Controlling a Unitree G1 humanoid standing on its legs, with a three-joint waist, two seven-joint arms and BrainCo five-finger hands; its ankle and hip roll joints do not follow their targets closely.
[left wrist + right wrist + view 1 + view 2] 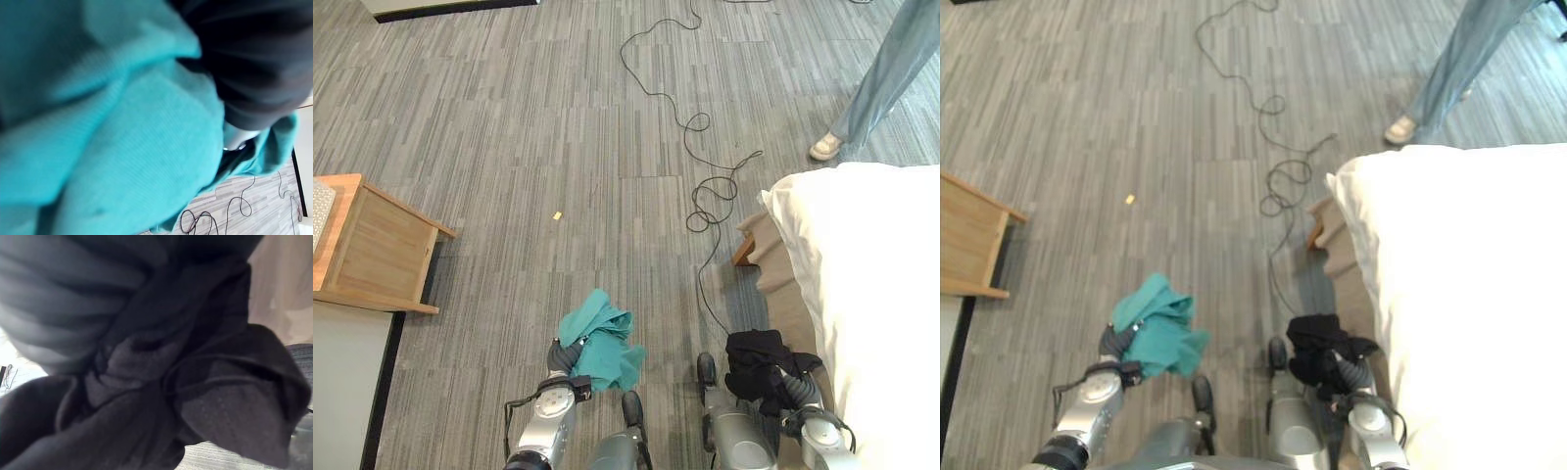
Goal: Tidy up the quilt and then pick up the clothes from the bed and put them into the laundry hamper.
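I see a teal garment (599, 343) bunched over my left hand (563, 364), hanging above the carpet floor (558, 127); the fingers are buried in the cloth, so I cannot tell whether they are curled or spread. A black garment (759, 364) is wadded over my right hand (793, 387), just beside the bed's edge; there too I cannot tell how the fingers stand. The white quilt (871, 284) covers the bed on my right. A wooden nightstand (377, 245) stands on my left, and a person's leg (886, 73) shows beyond the bed.
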